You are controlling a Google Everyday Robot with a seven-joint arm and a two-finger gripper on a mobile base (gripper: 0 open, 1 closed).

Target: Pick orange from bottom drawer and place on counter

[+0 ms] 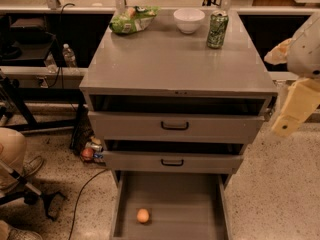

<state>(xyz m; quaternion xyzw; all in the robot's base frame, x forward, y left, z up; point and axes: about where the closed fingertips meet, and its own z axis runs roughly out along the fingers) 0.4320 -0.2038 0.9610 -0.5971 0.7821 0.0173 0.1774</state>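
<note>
Orange (143,215), quantity one, small, round, pale. Location?
— Bottom drawer (190,209), pulled fully out. The fruit lies on the grey tray floor, left of centre, towards the front, apart from both side rails.
Other drawers?
— Two, grey, with black handles: top drawer (175,125) and middle drawer (172,162), each pulled out a little.
Counter (170,64) contents?
— Three items along the back edge: green bag (132,20) at left, white bowl (189,20) in the middle, green can (217,29) upright just right of the bowl. None touch.
Tool (292,111)?
— Cream-coloured, at the right edge of the camera view, beside the cabinet at the height of the top drawer, well apart from the orange. Open or closed: cannot tell. Nothing seen in it.
</note>
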